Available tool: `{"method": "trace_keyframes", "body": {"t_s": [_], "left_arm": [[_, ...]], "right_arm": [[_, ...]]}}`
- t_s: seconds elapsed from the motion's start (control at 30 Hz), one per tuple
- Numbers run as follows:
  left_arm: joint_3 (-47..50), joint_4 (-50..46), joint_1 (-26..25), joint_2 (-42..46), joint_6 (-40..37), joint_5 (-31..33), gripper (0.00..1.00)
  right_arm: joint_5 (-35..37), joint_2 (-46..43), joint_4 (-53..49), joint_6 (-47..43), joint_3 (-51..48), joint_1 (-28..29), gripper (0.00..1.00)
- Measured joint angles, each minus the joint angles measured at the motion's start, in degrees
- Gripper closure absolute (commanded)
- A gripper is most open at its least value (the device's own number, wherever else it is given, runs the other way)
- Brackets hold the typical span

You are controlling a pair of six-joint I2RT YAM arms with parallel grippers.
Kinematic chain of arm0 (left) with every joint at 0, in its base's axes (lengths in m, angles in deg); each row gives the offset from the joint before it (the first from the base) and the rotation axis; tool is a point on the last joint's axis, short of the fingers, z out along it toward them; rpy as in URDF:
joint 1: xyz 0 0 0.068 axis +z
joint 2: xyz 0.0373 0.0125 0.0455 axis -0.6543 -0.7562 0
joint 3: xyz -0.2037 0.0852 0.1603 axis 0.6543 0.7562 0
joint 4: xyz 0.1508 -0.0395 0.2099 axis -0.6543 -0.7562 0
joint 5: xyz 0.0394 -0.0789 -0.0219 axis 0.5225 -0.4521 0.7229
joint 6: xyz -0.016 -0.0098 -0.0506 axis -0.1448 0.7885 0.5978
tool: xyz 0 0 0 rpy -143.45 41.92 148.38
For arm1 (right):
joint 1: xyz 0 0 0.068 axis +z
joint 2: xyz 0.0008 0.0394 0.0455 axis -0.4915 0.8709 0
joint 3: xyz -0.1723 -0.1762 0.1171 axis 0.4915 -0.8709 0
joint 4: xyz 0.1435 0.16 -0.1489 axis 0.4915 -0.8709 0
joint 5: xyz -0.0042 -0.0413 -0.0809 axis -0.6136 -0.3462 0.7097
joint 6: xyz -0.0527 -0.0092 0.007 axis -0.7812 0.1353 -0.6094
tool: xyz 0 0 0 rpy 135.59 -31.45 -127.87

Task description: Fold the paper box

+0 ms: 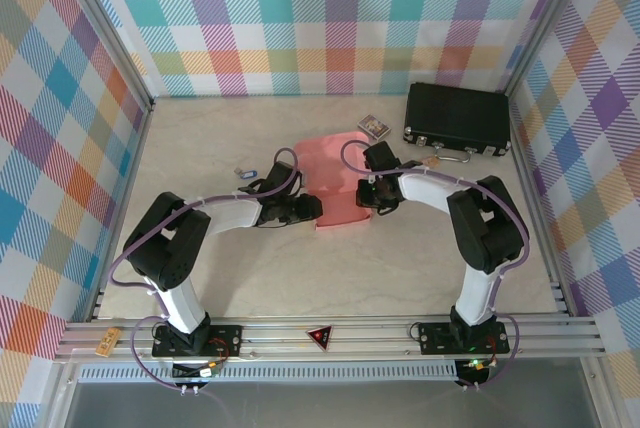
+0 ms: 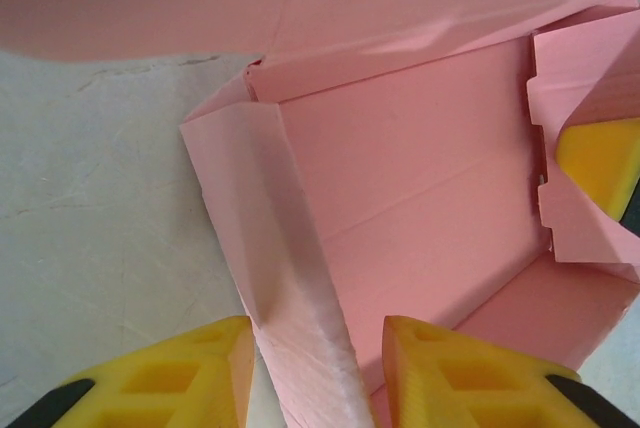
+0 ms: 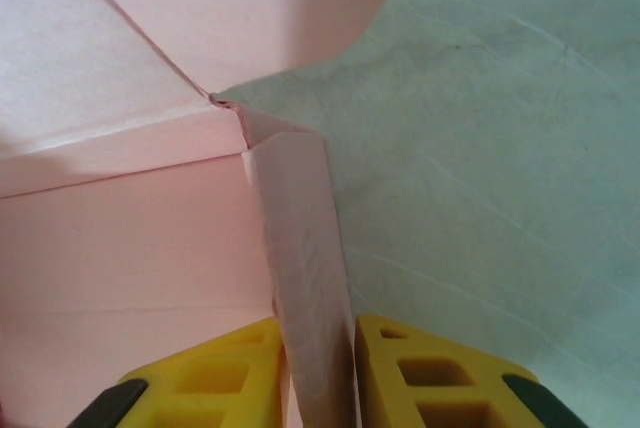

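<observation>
Plaid walls surround a pale worktop [image 1: 300, 278]. Overhead, the pink box [image 1: 332, 173] lies mid-worktop between both arms, with a black case [image 1: 455, 118] behind. Wrist views go closer: right fingers [image 3: 400, 368] pinch one raised side wall; left fingers [image 2: 200, 378] straddle the other, grip unclear.

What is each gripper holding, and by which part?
The right gripper pinches the paper box by its right side wall. The left gripper straddles the left wall; a firm grip cannot be told.

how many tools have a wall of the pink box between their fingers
2: the left tool straddles the paper box's left wall, the right tool its right wall.
</observation>
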Motion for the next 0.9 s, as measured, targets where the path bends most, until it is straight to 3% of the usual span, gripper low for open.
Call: {"method": "trace_keyframes", "body": {"t_s": [0.57, 0.9], "left_arm": [[0.0, -0.4, -0.2, 0.0, 0.0, 0.2, 0.63], [0.0, -0.4, -0.2, 0.0, 0.0, 0.2, 0.63]], "right_arm": [[1.9, 0.0, 0.1, 1.3, 0.1, 0.2, 0.62], [2.1, -0.7, 1.4, 2.0, 0.1, 0.2, 0.64]]}}
